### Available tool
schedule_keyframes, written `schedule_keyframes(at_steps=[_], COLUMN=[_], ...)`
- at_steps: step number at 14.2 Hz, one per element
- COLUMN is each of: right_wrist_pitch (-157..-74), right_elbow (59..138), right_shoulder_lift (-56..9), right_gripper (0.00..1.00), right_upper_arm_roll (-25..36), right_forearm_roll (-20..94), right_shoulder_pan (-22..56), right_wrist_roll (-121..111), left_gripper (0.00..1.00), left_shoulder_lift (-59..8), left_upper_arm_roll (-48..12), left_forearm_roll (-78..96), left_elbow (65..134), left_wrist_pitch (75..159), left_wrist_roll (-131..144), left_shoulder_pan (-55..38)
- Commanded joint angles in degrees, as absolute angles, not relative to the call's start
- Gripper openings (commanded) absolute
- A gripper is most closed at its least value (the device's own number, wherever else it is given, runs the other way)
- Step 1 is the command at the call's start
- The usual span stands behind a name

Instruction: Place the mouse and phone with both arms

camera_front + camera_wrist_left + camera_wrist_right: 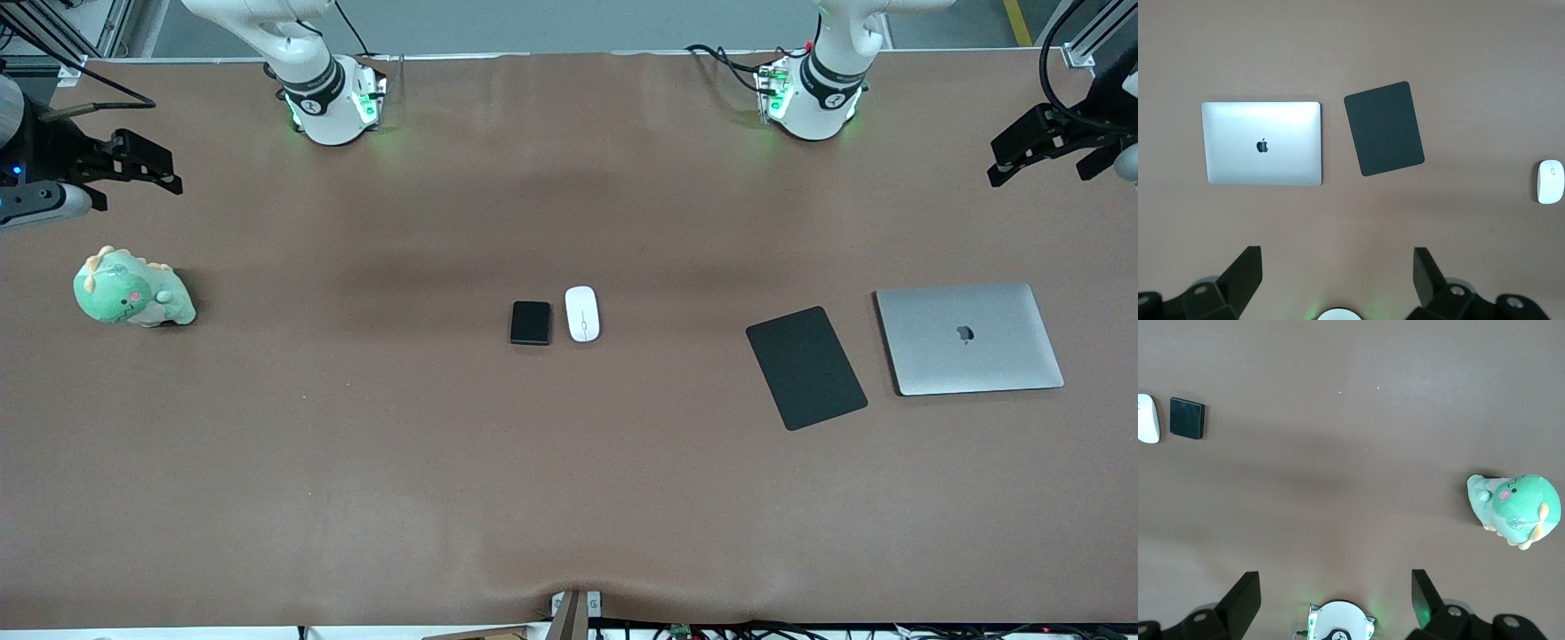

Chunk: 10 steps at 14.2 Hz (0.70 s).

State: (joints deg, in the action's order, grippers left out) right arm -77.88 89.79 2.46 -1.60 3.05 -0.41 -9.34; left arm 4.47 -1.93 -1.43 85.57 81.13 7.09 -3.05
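The mouse [581, 313] and the phone [530, 323] lie side by side mid-counter, just apart, the mouse toward the left arm's end. Neither is grasped, so both pick-ups and placements remain. The left gripper [1036, 147] and right gripper [133, 163] hang high at the counter's ends, jaws spread and empty. A black pad [805, 367] lies beside a closed laptop [969, 338] bearing an Apple logo; a green plush dinosaur [132, 290] sits at the right arm's end.

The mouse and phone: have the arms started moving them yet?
Nothing looks done. The mouse and phone lie side by side mid-table, untouched. The left gripper and right gripper hang open and empty at their own ends of the table. Both pickups and placements remain.
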Motion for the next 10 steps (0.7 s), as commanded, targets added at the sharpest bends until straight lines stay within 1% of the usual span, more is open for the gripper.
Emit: schedule_keyframes(at_steps=[1,10], right_wrist_pitch=[-77.4,-77.3], right_elbow=[90.1,90.1], right_shoulder_lift=[3.3,3.3], right_gripper=[1.00,1.00], right_upper_arm_roll=[-2.4,-2.4], right_forearm_roll=[3.3,3.3], right_shoulder_pan=[-1.4,-1.4], right_wrist_roll=[-9.9,-9.9], left_gripper=[1.00,1.00], left_shoulder_lift=[4.7,4.2], left_upper_arm_roll=[-2.0,-2.5], left_forearm_roll=[-1.5,-4.7], left_elbow=[84.9,85.0], left_wrist_pitch=[80.2,79.2], left_wrist_roll=[6.2,6.0], left_shoulder_pan=[-2.9,-3.6])
